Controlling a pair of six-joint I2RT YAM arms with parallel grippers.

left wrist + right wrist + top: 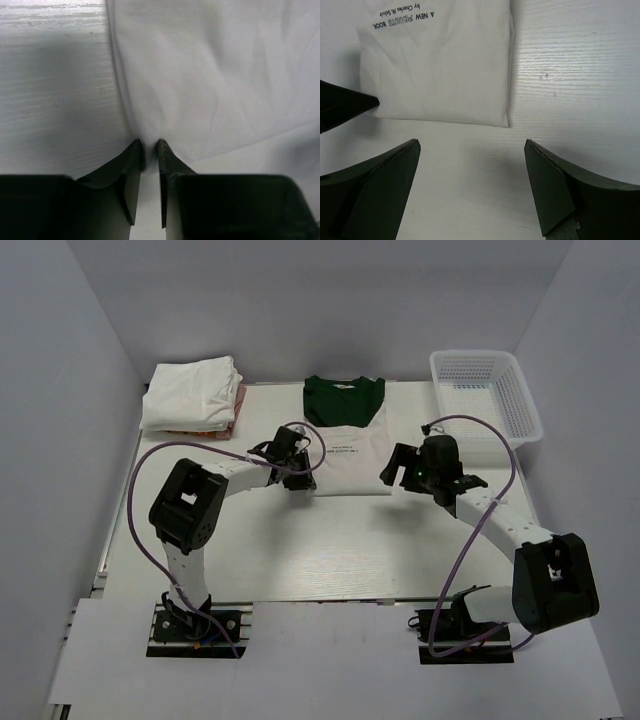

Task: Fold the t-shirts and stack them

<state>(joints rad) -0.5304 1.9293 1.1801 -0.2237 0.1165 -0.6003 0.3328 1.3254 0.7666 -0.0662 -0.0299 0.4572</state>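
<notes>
Top external view: on the table (300, 550), the cream-and-green t-shirt (345, 445) lies centrally, long axis near-to-far, collar pointing to the far edge.
At its near-left corner the left gripper (151, 146) pinches the cloth narrowly; the right gripper (472, 145) gapes wide just beside the near-right corner.

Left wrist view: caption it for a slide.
Left gripper pinches the edge of the white t-shirt lying on the table.

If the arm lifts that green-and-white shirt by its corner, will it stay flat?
Probably not: the t-shirt is thin, wrinkled cloth, so it should droop and unfold from the left gripper pinching its corner. It looks light, and likely slides easily on the smooth table.
</notes>
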